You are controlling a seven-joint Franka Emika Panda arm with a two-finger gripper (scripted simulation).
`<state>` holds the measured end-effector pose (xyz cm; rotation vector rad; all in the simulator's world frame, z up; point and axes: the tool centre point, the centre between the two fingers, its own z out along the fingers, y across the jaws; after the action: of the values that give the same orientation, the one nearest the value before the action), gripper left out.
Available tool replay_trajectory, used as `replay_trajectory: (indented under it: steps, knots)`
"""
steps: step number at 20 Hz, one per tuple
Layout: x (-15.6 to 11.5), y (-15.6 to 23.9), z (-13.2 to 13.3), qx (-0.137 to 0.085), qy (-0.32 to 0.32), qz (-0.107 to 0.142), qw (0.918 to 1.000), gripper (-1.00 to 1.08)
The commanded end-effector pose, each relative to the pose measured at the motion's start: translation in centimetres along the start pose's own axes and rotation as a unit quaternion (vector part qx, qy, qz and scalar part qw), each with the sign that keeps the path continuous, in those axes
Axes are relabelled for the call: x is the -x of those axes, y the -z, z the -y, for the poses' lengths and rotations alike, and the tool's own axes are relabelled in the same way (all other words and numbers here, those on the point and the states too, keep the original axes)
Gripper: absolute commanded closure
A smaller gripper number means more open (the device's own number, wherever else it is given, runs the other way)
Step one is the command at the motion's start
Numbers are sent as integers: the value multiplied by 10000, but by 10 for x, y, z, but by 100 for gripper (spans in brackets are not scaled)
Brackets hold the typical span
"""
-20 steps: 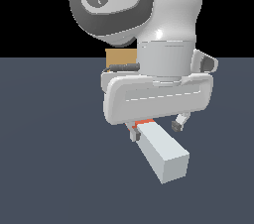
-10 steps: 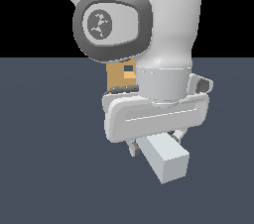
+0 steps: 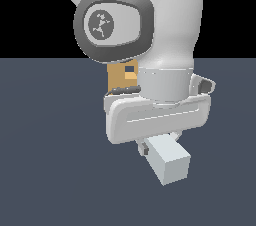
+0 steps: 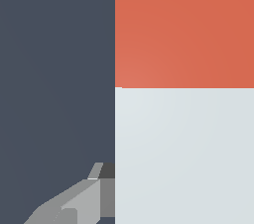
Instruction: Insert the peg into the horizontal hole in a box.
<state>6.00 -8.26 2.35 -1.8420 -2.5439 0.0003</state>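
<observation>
The peg (image 3: 169,164) lies low under the hand, its white-grey end pointing toward the camera; its red-orange end is hidden behind the hand in the exterior view. The right part of the wrist view fills with the peg (image 4: 183,153), white-grey meeting red-orange (image 4: 183,25). My gripper (image 3: 161,145) straddles the peg, and one finger (image 4: 94,193) presses against its side; the other finger is hidden. The tan box (image 3: 118,77) shows behind the arm, with part of its small square hole (image 3: 130,73) in view.
The arm's large white links (image 3: 150,15) block much of the upper middle of the exterior view and cover part of the box. A dark blue-grey floor (image 3: 50,170) runs under everything.
The hand has come down over the peg, so the red end no longer shows in the exterior view. The upper links shifted, uncovering more of the box and its hole.
</observation>
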Motion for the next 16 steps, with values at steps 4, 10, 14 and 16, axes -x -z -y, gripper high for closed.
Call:
replay_trajectory:
  steps: [4,10,14,16]
  knots:
    - [-2,1,0,0,-17,0,10000,108]
    - [-16,12,3,1,-164,0,9999,108]
    - [-34,25,5,2,-347,0,9994,108]
    - [-45,34,6,2,-462,-1,9989,108]
